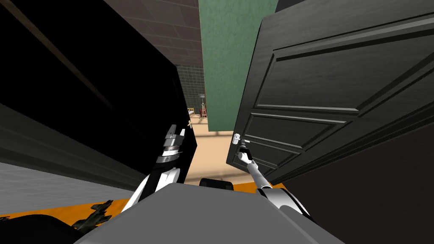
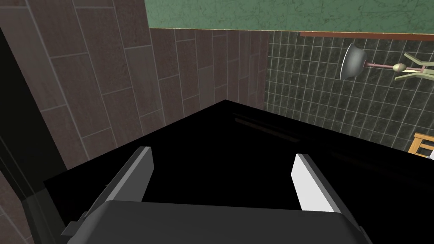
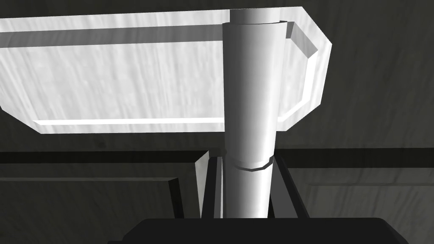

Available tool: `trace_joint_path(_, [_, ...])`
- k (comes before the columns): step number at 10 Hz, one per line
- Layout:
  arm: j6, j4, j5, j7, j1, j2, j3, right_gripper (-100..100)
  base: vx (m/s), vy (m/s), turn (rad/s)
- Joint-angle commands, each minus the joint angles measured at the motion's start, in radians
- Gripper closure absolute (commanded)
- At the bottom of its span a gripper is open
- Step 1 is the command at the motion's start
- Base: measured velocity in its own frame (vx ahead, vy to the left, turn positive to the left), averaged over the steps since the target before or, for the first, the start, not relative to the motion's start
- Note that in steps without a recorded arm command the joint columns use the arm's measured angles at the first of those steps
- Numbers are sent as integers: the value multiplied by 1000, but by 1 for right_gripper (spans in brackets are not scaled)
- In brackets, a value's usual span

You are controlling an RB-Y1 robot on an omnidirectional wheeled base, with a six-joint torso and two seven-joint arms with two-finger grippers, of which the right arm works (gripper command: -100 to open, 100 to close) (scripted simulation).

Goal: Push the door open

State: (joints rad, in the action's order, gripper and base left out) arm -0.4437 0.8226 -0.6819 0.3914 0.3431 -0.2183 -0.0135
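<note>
Head view: a dark panelled door [image 1: 330,97] stands ahead to the right, already partly open, with tan floor [image 1: 212,152] showing through the gap. The right jaws clamp its pale handle [image 3: 250,106]; the left jaws are spread wide, empty. More pushing likely remains.

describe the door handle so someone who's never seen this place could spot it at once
Start at the dark panelled door standing ajar on my right. Near its free edge sits a pale plate, and a round, light grey handle sticks out from it, gripped by the right gripper. Nothing else on that dark door is bright.
</note>
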Motion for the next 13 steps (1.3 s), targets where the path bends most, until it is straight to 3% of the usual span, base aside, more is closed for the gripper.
trace_joint_path(1, [-4, -12, -1, 1, 4, -15, 29, 100, 181, 101, -67])
trace_joint_path(6, [-11, -39, 0, 4, 10, -25, 84, 100, 178, 103, -66])
trace_joint_path(7, [-11, -32, 1, 2, 1, -20, 73, 100, 79, 34, -32])
trace_joint_path(13, [-25, -52, -28, 23, -4, -46, 133, 100, 195, 30, -47])
